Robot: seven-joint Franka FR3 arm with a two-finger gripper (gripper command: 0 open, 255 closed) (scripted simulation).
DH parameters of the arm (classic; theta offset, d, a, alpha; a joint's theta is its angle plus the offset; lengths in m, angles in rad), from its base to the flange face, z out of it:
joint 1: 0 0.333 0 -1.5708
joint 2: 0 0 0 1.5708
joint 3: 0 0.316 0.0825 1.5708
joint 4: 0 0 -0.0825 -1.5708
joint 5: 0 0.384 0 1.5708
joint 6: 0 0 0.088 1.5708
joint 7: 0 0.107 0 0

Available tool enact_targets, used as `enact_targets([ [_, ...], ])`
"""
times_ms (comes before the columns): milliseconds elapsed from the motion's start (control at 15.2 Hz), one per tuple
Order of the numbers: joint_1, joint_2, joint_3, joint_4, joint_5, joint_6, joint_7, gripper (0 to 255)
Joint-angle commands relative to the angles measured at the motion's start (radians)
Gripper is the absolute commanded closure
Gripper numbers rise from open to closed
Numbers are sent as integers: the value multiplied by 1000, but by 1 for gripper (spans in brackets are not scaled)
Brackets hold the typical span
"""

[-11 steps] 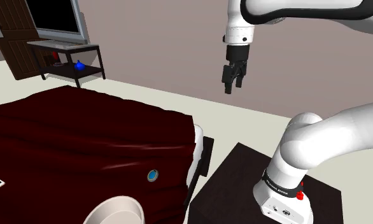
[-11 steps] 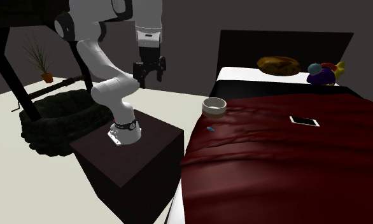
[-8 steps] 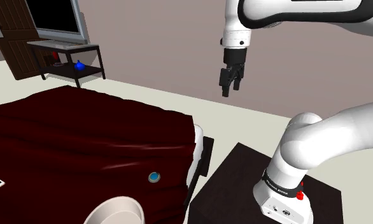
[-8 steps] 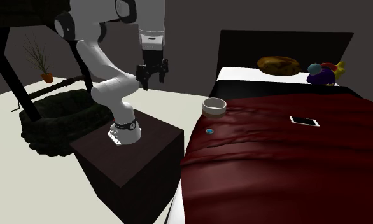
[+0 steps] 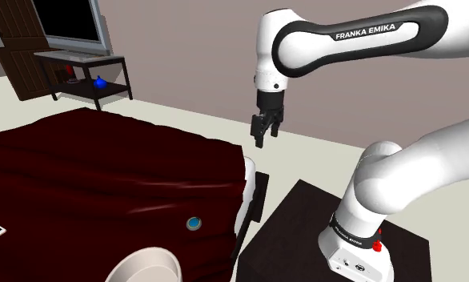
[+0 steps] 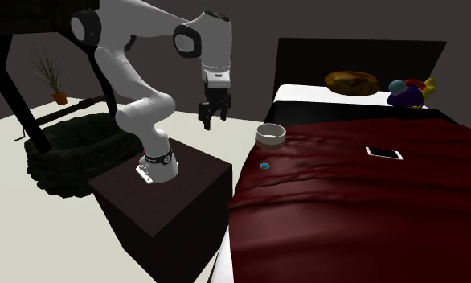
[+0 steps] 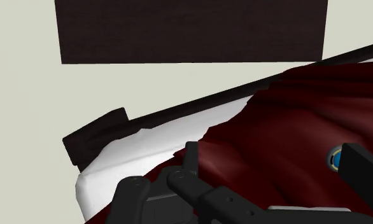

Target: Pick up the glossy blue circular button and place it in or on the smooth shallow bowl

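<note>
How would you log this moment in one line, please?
gripper: open, airborne, empty | button: on dark red bedcover | bowl: beside button

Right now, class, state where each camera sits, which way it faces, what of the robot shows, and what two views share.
Shoulder view: beside the stand, facing over the bed; arm and gripper show.
Second exterior view: off sideways, facing stand and bed; whole arm shows.
Wrist view: on the hand, facing the bed's edge; fingers show.
Shared: exterior views both show button, bowl.

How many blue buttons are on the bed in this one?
1. The blue button lies on the dark red blanket near the bed's edge, a little apart from the white bowl. Blanket folds could hide others.
</note>
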Motion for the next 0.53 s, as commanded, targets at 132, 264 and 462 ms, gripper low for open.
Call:
enact_targets([
  [132,25,92,60,-35,38,147,45,0],
  [264,36,147,91,-44,53,218,68,0],
  [462,49,240,138,-45,67,326,105,0],
])
